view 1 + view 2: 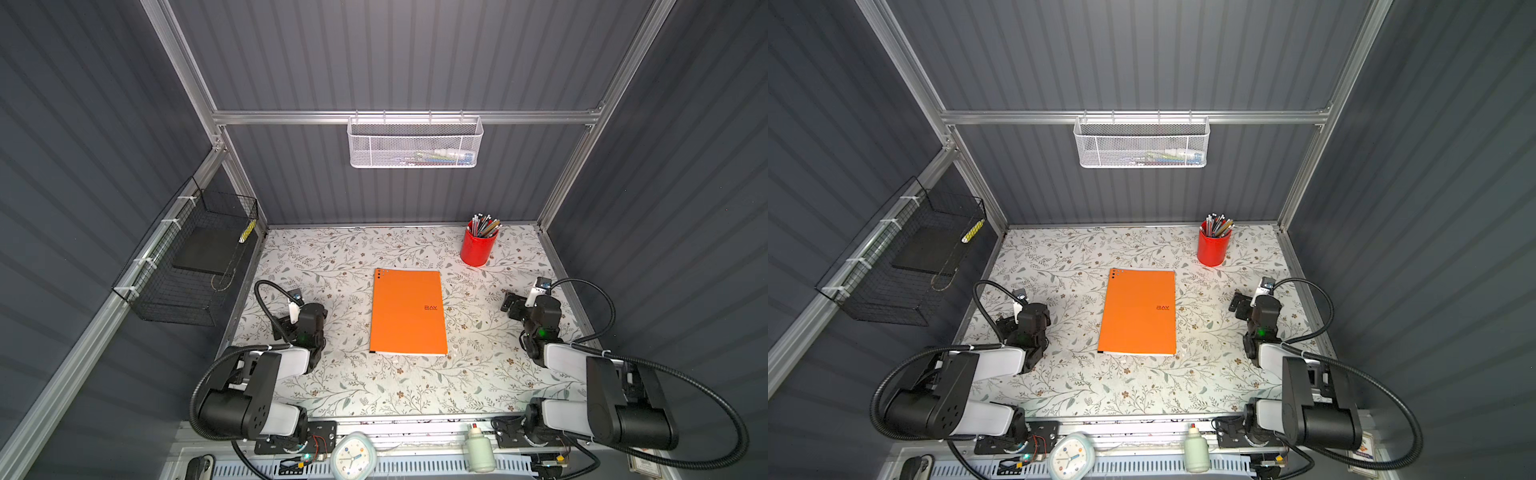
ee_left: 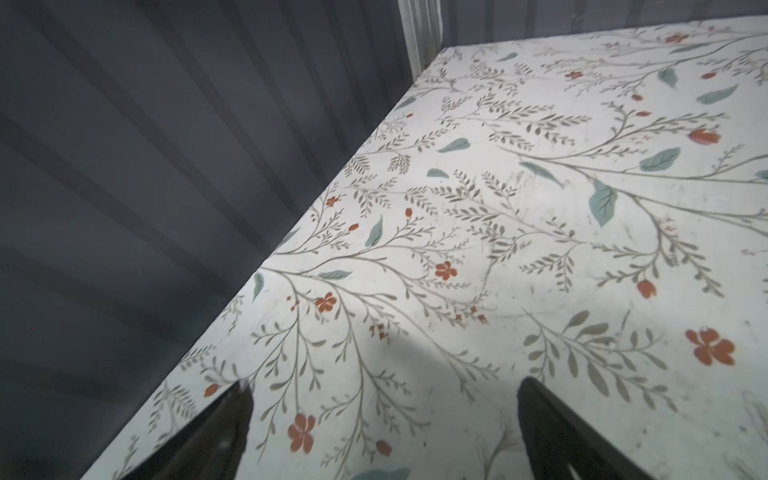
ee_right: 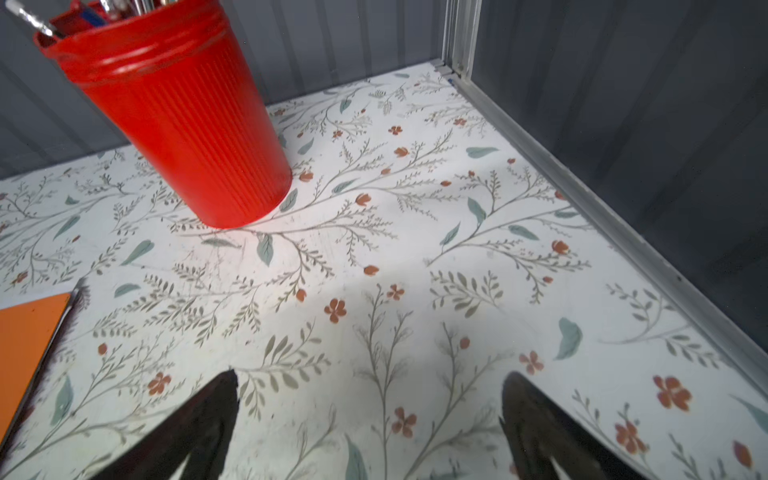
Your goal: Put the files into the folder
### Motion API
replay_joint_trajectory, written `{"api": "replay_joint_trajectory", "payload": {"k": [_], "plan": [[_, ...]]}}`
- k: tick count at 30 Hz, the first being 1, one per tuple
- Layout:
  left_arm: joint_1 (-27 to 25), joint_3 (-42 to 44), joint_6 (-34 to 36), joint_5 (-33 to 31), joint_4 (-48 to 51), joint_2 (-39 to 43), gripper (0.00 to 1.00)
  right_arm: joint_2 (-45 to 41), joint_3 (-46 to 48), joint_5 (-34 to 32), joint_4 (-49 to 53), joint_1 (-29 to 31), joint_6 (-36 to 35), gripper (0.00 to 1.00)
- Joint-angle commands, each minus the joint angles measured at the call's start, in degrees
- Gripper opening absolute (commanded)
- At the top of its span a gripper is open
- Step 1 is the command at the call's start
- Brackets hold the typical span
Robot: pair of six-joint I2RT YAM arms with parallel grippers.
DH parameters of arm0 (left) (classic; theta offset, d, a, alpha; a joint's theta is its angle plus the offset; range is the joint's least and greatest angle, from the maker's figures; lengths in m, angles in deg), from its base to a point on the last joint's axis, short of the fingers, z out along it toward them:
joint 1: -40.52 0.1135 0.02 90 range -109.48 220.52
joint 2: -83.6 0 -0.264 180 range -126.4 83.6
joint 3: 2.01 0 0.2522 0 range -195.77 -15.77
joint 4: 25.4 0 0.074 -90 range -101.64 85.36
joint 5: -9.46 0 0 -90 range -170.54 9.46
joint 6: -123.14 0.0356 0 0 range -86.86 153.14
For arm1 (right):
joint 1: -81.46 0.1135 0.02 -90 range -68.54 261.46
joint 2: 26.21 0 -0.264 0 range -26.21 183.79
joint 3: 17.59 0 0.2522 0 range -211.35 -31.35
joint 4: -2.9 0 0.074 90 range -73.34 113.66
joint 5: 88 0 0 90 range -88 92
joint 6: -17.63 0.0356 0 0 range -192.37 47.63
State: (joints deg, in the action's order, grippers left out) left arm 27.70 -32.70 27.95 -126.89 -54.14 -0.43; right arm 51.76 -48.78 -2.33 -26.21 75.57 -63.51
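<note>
The folder [image 1: 408,312] lies closed; left gripper [image 2: 384,386] and right gripper [image 3: 370,376] both stand spread and empty. I fear a careless sweep nudging its cover, or toppling the red cup [image 3: 174,120].

**Grey booth, flowered tabletop**

On my feed, dark grey ribbed walls [image 1: 395,54] close three sides, set in an aluminium frame [image 1: 291,117]. A white mesh basket [image 1: 395,141] hangs from the back rail, and a black wire basket [image 1: 174,305] is tied to the left one. The tabletop [image 1: 332,257] is white with a leaf-and-flower print, brightest at its middle. A red pencil cup [image 1: 478,247] stands back right.
</note>
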Motion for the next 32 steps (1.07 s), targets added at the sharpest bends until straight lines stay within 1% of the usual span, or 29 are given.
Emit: {"api": "replay_joint_trajectory", "payload": {"k": [1, 2, 3, 4, 5, 6, 7, 8, 9, 10, 11, 12, 13, 15, 18, 23, 27, 32], "plan": [[1.47, 0.55, 2.13, 7.80, -19.73, -4.18, 1.00, 1.63, -1.77, 6.03, -6.97, -0.70, -2.29, 0.99], [2.58, 1.60, 2.85, 11.59, -25.65, -8.01, 1.00, 4.36, -0.48, 7.56, -11.96, -0.78, -2.62, 0.99], [2.85, 2.32, 5.58, 12.47, -35.36, -12.70, 1.00, 7.07, 1.37, 7.91, -20.49, -0.86, -2.48, 0.99], [2.86, 2.51, 6.71, 16.43, -35.37, -13.33, 1.00, 5.38, 1.57, 8.22, -18.32, -1.05, -2.51, 0.99], [2.83, 1.33, 5.63, 19.89, -28.09, -12.33, 1.00, 3.70, 0.60, 7.90, -12.92, -1.05, -2.56, 0.99], [2.97, -0.46, 6.97, 18.66, -31.16, -15.60, 1.00, 5.23, 0.49, 7.86, -15.21, -1.06, -2.37, 0.99], [2.97, -1.75, 8.23, 17.93, -31.74, -17.10, 1.00, 6.67, 0.99, 7.98, -18.53, -1.05, -2.31, 0.99], [3.16, -4.63, 5.69, 18.30, -19.72, -14.13, 1.00, 5.72, 0.44, 8.01, -16.24, -1.05, -2.33, 0.99], [4.72, -8.45, 3.64, 19.98, -11.29, -13.66, 1.00, 4.86, -0.67, 8.24, -12.20, -1.08, -2.56, 0.99], [6.02, -9.39, 4.15, 20.90, -13.44, -15.40, 1.00, 5.31, -0.99, 8.89, -12.22, -1.05, -2.78, 0.99], [6.80, -9.67, 2.65, 22.26, -10.38, -14.44, 1.00, 6.28, -0.46, 8.94, -15.13, -1.05, -2.75, 0.99], [6.84, -10.00, 2.34, 22.42, -8.72, -13.91, 1.00, 6.25, -0.32, 8.94, -15.42, -1.04, -2.71, 0.99], [6.84, -9.50, 3.01, 22.30, -11.98, -14.84, 1.00, 5.51, -0.40, 8.79, -14.18, -0.99, -2.88, 0.99], [6.84, -9.85, 2.51, 22.33, -9.26, -14.17, 1.00, 5.33, -0.49, 7.53, -13.82, 0.11, -3.88, 0.99], [6.71, -9.07, 3.25, 21.76, -12.83, -14.81, 1.00, 5.35, -1.32, 9.53, -12.15, 0.27, -4.90, 0.99], [6.67, -8.74, 3.09, 21.86, -12.48, -14.36, 1.00, 5.60, -1.59, 9.70, -12.09, 0.38, -5.06, 0.99], [6.66, -8.73, 3.01, 21.89, -12.43, -14.39, 1.00, 6.40, -3.21, 9.83, -9.74, 0.28, -4.81, 0.99], [6.67, -8.74, 3.01, 21.89, -12.43, -14.39, 1.00, 5.26, -1.73, 9.75, -11.35, 0.35, -5.16, 0.99]]}}
